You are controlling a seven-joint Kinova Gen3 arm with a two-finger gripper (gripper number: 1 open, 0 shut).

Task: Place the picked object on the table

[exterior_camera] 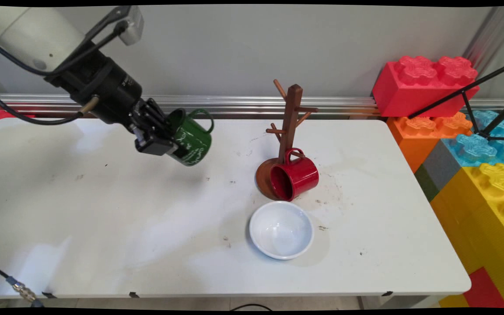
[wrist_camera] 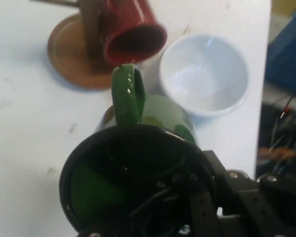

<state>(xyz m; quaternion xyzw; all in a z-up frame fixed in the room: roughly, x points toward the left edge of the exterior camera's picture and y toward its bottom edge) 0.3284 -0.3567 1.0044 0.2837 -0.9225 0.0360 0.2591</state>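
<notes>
one green mug (exterior_camera: 190, 136) gripped by jaws, airborne; hand view reveals dark interior, probably rim pinched.

1. A white counter (exterior_camera: 103, 218), scuffed and speckled with dark marks around its middle.
2. A brown wooden mug tree (exterior_camera: 290, 118) stands upright right of the counter's centre, its pegs bare but for one low one.
3. A red mug (exterior_camera: 298, 177) hangs by its handle from that low peg, over the tree's round base, mouth toward 8 o'clock, handle up beside the post.
4. A white bowl (exterior_camera: 281, 229) sits upright just beside the mug, at its 6 o'clock.
5. Giant toy bricks are stacked at the counter's 3 o'clock: a red brick (exterior_camera: 422, 85) on an orange brick (exterior_camera: 427, 131), with a blue brick (exterior_camera: 479, 148) and a yellow brick (exterior_camera: 488, 205) nearer.
6. Black stand legs (exterior_camera: 466, 92) cross the bricks.
7. A metal rail (exterior_camera: 243, 105) runs along the 12 o'clock edge.
</notes>
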